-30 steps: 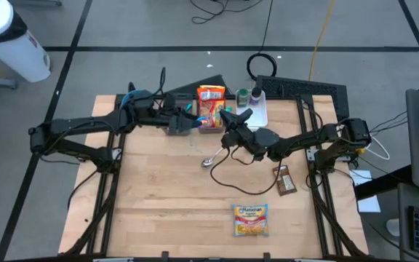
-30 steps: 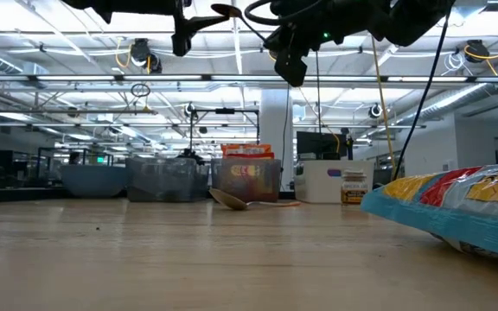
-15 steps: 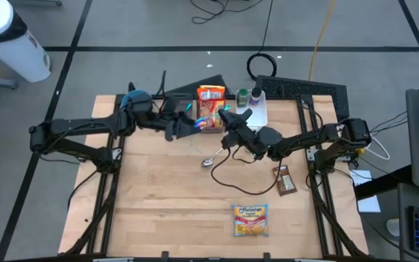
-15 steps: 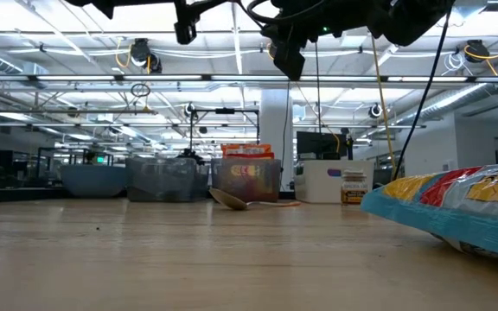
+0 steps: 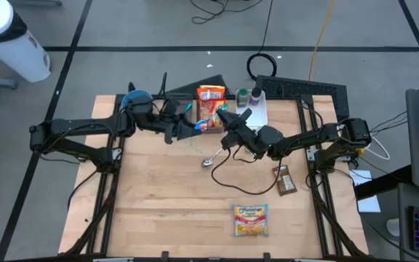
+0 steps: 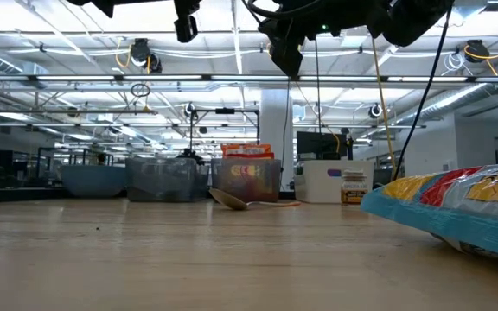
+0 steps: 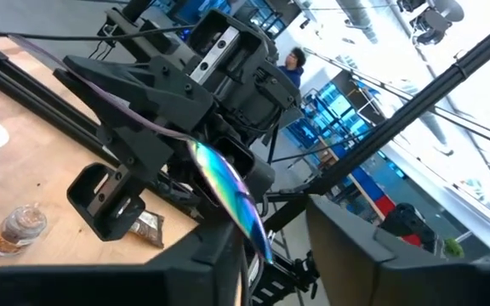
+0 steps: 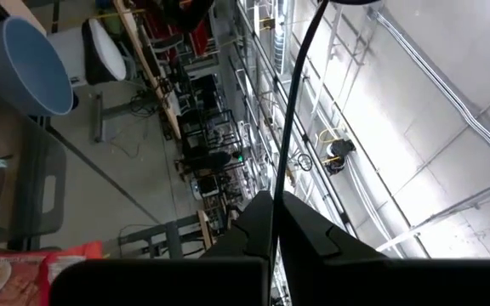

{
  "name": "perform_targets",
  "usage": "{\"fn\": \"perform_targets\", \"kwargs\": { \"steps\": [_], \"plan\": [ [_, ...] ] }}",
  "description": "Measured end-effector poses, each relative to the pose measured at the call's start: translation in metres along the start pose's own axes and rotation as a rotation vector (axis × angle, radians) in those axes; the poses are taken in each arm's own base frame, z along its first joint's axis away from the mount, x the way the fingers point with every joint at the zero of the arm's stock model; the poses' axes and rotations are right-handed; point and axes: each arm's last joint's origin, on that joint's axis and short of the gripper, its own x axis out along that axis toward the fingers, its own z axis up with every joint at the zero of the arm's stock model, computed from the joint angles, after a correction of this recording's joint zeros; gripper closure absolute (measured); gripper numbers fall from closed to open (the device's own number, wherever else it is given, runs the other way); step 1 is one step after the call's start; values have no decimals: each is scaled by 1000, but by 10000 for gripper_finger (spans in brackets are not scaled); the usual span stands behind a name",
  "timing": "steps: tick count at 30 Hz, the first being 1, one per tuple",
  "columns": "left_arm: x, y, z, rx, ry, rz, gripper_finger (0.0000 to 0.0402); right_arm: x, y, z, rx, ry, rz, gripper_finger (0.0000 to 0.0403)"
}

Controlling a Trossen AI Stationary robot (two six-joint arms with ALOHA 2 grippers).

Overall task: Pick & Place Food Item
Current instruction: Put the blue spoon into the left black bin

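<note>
Wooden table point(image 5: 158, 189) w/ both arms reaching in toward the back-centre, both raised off the surface. The low view shows them only at the top of frame.

Left gripper point(image 5: 191, 126) hangs just beside the clear bin point(image 5: 208, 125) at the back edge. In the left wrist view a thin shiny spoon shows btwn its fingers, which are still closing. We can't see the contact itself, but the spoon is in mid-air, so we judge it held by the right gripper. That's the item in hand. An orange noodle pack point(image 5: 211, 100) already stands in the bin.

Right gripper point(image 5: 228, 116) sits near the bin's other side, fingers fully closed on the shiny spoon's handle.

Other food lies loose: ramen pack point(image 5: 250, 218) near the front edge, well apart from both arms, and a choc bar point(image 5: 284, 180) toward the right side. A spoon point(image 5: 209, 160) lies mid-table below the right arm.

Step in hand, as we read it: hand the shiny spoon over from the right gripper to the left. To do it well:
- keep the pinch firm, since a thin slick spoon can slip or rotate
- move slow, the arms are close together
- get the left fingers shut on the spoon before the right lets go
</note>
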Motion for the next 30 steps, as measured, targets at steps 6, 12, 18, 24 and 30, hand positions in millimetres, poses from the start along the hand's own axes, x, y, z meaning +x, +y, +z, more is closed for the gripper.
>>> {"fn": "perform_targets", "kwargs": {
  "steps": [6, 12, 18, 24, 30],
  "plan": [
    [0, 0, 0, 11, -1, 1, 314, 0, 0, 0, -6, 0, 2, 403],
    [0, 0, 0, 17, -2, 1, 343, 0, 1, 0, -9, 1, 5, 403],
    [0, 0, 0, 18, -2, 5, 368, 0, 0, 0, -16, 4, 4, 403],
    [0, 1, -1, 34, 5, 11, 369, 0, 1, 0, -30, 5, 6, 403],
    [0, 2, -2, 56, 14, 24, 379, -1, 1, 1, -39, -19, 11, 378]
  ]
}}
